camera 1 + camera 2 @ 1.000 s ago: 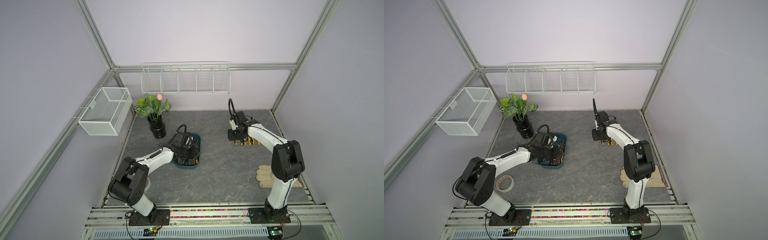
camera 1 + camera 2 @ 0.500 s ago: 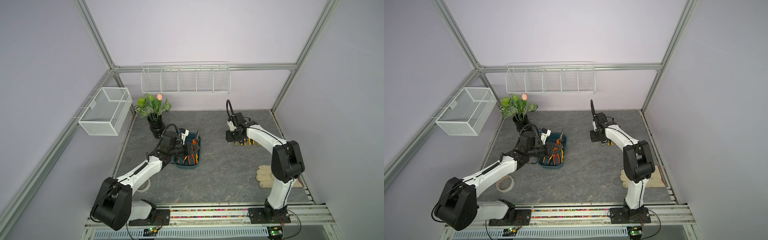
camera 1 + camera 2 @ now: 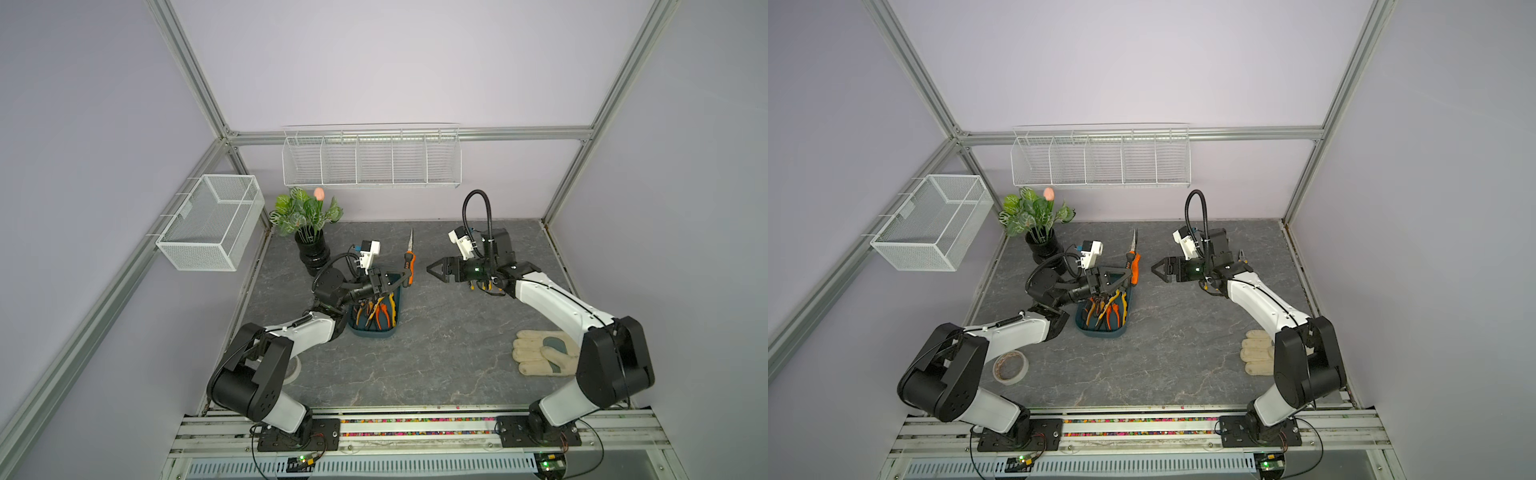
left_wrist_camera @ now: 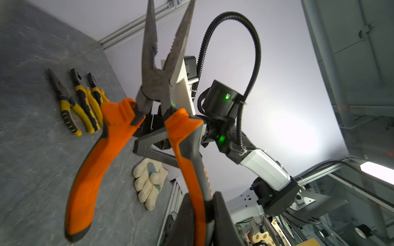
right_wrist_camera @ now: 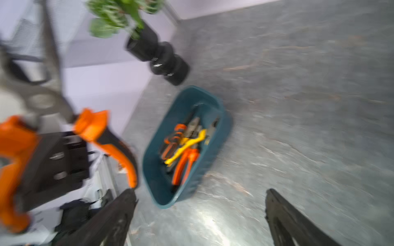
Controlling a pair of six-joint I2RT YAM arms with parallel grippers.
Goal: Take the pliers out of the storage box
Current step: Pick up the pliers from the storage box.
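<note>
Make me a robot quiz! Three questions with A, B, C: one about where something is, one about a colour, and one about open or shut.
1. Where is the glove?
A. in the box
B. on the table
C. in the basket

2. What colour are the handles of the pliers in the left claw?
A. yellow
B. green
C. orange

3. How is the right claw?
A. open
B. shut on pliers
C. shut on the glove

Answers:
1 B: it lies flat on the grey top, outside any container.
2 C: the left wrist view shows bright orange grips.
3 A: the right wrist view shows it gaping wide with nothing in it.
</note>
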